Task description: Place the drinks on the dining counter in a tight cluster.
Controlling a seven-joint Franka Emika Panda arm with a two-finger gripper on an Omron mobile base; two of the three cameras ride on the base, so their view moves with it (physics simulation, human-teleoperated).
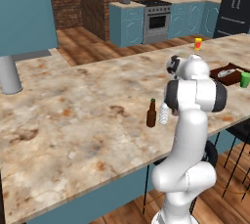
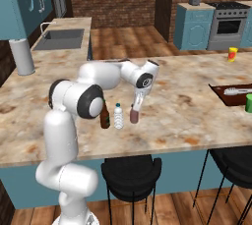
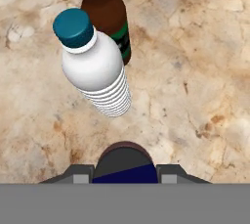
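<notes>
On the marbled bench [image 2: 187, 106], going left to right, stood the brown bottle [image 2: 104, 116], the water bottle [image 2: 118, 116] just beside it, then the maroon can [image 2: 134, 116] near that, with the jaws clamped on it. The gripper [image 2: 135, 111] seemed to be setting this last drink down. Next, I judged, it had to release and lift straight up without nudging the water bottle.

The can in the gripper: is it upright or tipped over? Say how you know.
Upright. In the right base view the can stands vertically on the counter, gripper closed on it, beside the standing water bottle.
</notes>
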